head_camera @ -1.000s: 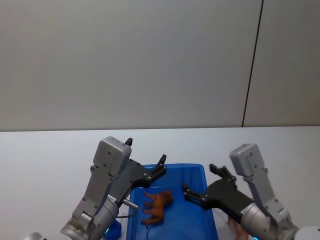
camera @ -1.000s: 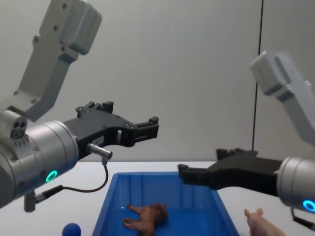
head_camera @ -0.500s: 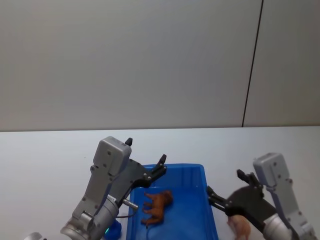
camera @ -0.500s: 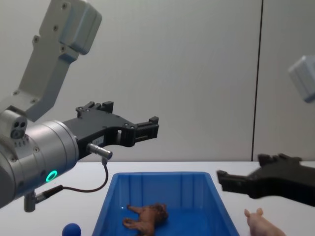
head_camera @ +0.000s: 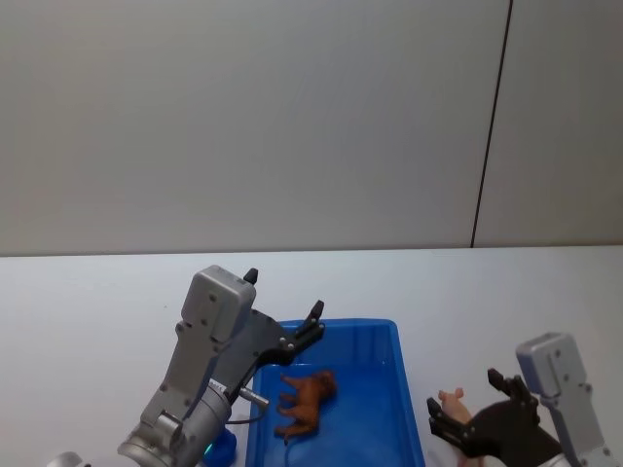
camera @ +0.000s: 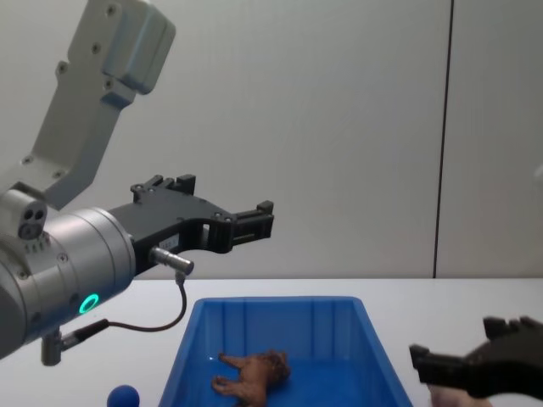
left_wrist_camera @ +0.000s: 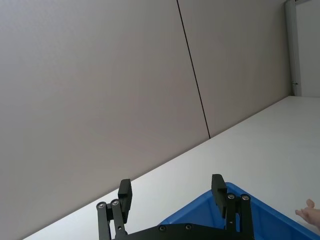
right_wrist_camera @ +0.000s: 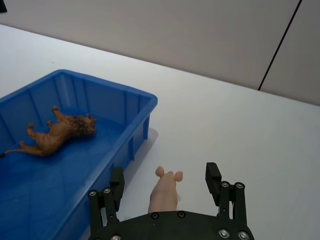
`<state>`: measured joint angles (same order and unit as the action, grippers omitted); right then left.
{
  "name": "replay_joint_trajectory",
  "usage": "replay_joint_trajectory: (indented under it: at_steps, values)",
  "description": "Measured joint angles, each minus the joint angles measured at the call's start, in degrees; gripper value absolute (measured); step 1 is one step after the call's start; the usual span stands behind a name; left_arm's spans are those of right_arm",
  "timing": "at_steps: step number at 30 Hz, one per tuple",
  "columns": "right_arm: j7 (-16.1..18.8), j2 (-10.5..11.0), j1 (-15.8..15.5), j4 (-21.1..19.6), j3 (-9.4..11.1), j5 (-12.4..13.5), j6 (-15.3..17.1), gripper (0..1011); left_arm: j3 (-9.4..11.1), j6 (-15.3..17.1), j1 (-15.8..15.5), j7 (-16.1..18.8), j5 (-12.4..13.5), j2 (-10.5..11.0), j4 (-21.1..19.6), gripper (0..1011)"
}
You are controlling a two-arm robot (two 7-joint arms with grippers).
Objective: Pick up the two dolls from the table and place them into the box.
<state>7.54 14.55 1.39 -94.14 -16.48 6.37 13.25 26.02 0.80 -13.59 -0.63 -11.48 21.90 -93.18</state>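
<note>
The right gripper (right_wrist_camera: 165,173) has swung off the box (right_wrist_camera: 107,82) and come down to the worktop (right_wrist_camera: 240,130) beside it. Its fingers are spread either side of the pig (right_wrist_camera: 164,192), seemingly not touching it yet. The lion (right_wrist_camera: 57,134) already lies in the box. The left gripper (left_wrist_camera: 171,186) hangs above the box, fingers apart.
</note>
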Motion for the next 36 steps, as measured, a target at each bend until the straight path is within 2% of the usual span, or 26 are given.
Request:
replay_joint_trajectory:
  at_steps: [12, 19, 28, 30, 31, 32, 36]
  values:
    - [-0.6, 0.3, -1.7, 1.4, -0.2, 1.0, 0.4, 1001, 0.0, 0.0, 0.0, 0.0, 0.0, 0.0, 0.0, 1003]
    - [-0.4, -0.1, -1.8, 3.5, -0.3, 1.6, -0.6, 985, 0.0, 0.0, 0.0, 0.0, 0.0, 0.0, 0.0, 1004]
    - [0.1, -1.1, -1.1, 6.8, -0.6, 2.2, -2.6, 733, 0.0, 0.0, 0.0, 0.0, 0.0, 0.0, 0.0, 1004]
    - [0.1, -1.2, -1.0, 7.1, -0.6, 2.2, -3.0, 654, 0.0, 0.0, 0.0, 0.0, 0.0, 0.0, 0.0, 1003]
    - [0.2, -1.3, -0.9, 7.4, -0.7, 2.1, -3.5, 654, 0.0, 0.0, 0.0, 0.0, 0.0, 0.0, 0.0, 1004]
    - [0.2, -1.4, -0.9, 7.5, -0.7, 2.0, -3.7, 594, 0.0, 0.0, 0.0, 0.0, 0.0, 0.0, 0.0, 1003]
    - [0.2, -1.5, -0.8, 7.8, -0.7, 1.5, -4.8, 500, 0.0, 0.0, 0.0, 0.0, 0.0, 0.0, 0.0, 1004]
